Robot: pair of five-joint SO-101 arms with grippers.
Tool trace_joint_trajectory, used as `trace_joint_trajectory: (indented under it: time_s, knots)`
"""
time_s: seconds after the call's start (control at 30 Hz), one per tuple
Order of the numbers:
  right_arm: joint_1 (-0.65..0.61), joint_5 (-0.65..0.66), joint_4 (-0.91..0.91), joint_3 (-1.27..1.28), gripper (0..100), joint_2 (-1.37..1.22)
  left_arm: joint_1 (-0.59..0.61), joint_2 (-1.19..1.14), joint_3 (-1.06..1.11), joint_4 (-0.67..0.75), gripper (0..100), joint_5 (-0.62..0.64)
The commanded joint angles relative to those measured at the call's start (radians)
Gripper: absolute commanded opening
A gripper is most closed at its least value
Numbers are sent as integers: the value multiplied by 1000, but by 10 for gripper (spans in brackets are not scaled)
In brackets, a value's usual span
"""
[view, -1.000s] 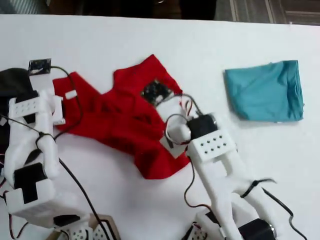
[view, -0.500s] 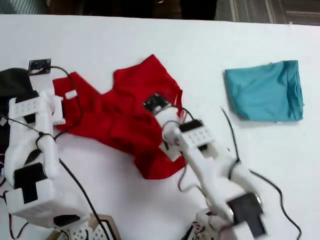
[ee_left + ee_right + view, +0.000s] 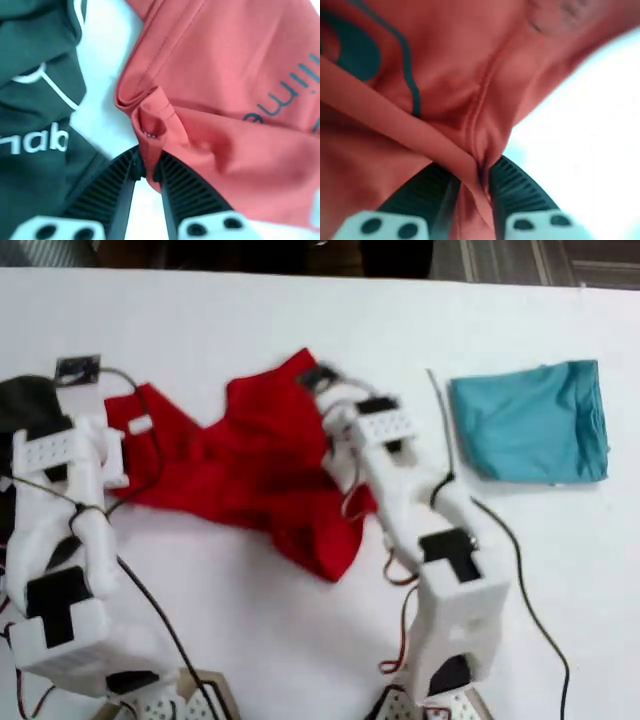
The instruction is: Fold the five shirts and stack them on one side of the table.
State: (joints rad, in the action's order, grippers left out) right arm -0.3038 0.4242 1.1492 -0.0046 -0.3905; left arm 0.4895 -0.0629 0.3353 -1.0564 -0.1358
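A white surface runs across the whole high view. The red shirt is the biggest thing on it. It lies crumpled and spread out left of the middle, with one pointed corner toward the near edge and dark printing on its cloth. The left arm stands over the left side, its wrist at the shirt's left end. The right arm stretches from the near edge up over the shirt's right side. The teal shirt lies folded into a neat rectangle at the right, well apart from the red one. The black shirt shows at the left edge, just beside the red shirt's left end; the left wrist view shows white printing on it. The left gripper has its black ribbed fingers clamped on a bunched hem fold of the red shirt, next to the black cloth. The right gripper has its fingers pinched on a seam ridge at the red shirt's edge, with bare surface just beyond
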Motion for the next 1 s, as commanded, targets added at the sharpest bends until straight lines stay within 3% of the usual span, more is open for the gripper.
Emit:
trace_joint_trajectory:
  time_s: [0.0, 0.23, 0.4, 0.47, 0.7, 0.83, 0.97]
  knots:
    - [77, 57, 30, -210, 19, -7, -20, 37, -113, -89, 25, -2]
    - [113, 66, 136, -425, 48, -58, -84, 35, -202, -201, 25, -2]
    - [130, 63, 193, -436, 310, -73, -115, 29, -202, -186, 25, -2]
    - [150, 63, 214, -450, 354, -39, -115, 29, -202, -169, 25, 0]
    - [174, -95, 432, -493, 354, 163, -115, 29, -202, -126, 25, 0]
    - [96, -107, 598, -471, 354, 239, -115, 29, -205, -112, 25, 0]
    - [22, -107, 604, -278, 354, 254, -112, 29, -203, -91, 25, -2]
